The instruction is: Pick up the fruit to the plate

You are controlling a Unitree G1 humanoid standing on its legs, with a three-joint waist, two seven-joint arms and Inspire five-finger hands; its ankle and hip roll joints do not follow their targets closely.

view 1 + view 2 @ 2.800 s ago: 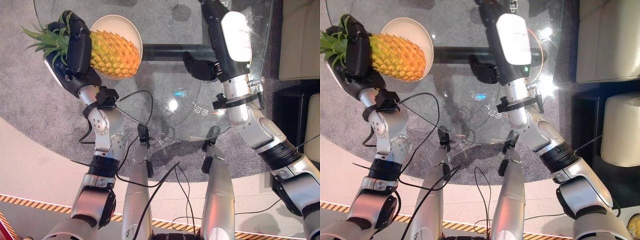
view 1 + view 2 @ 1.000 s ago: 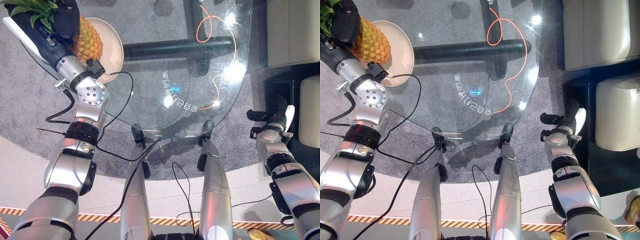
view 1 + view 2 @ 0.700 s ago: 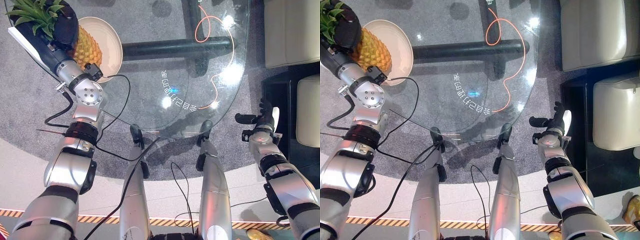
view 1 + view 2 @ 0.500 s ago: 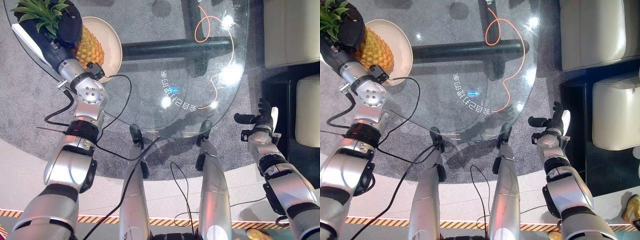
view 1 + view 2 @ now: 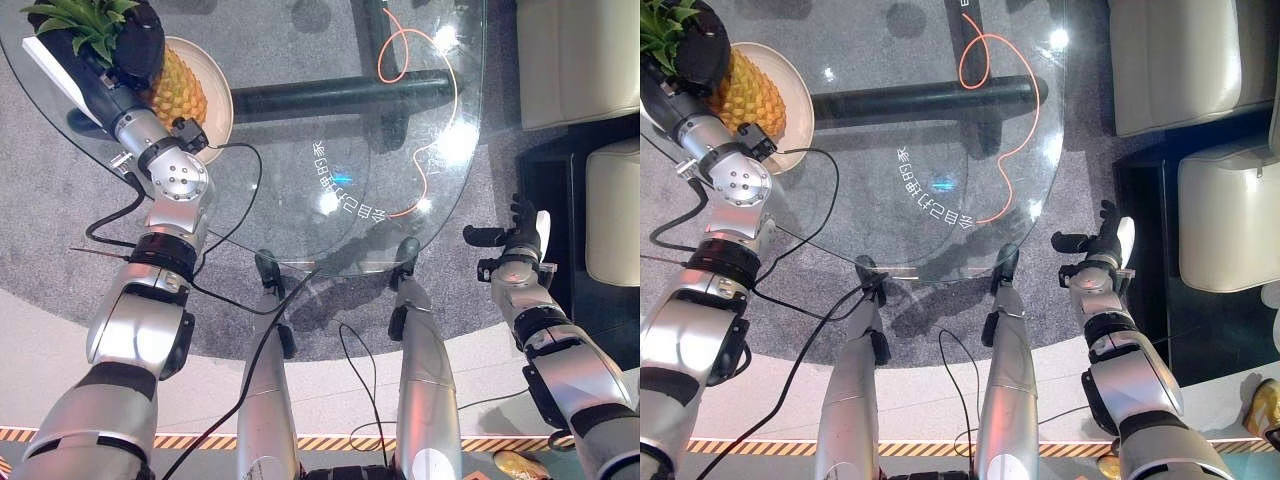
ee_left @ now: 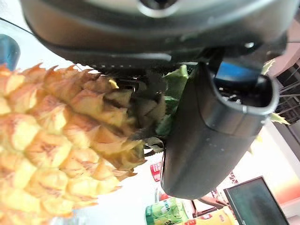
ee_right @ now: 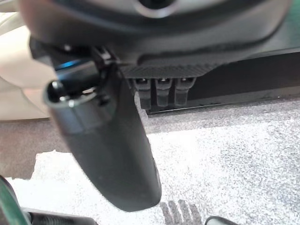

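Already the pineapple [image 5: 172,88] stands over the plate [image 5: 215,95] at the far left corner of the glass table [image 5: 300,160], its yellow body upright or slightly tilted with the base down in the dish and the green crown [image 5: 85,18] uppermost. The left hand [image 5: 125,45] is wrapped round the fruit just below the crown; in the left wrist view its thumb [image 6: 211,136] curls against the leaves and the scaly top of the pineapple [image 6: 56,150], so the grip is not yet let go. Whether the base bears fully on the plate or hangs just above it cannot be told from these views. The carrying seems essentially done; what looks left is to settle the fruit so it will not topple, loosen the fingers and draw the arm clear. The right hand [image 5: 1095,245] hangs idle beside the table's near right edge, well apart from the plate, fingers straight and holding nothing.
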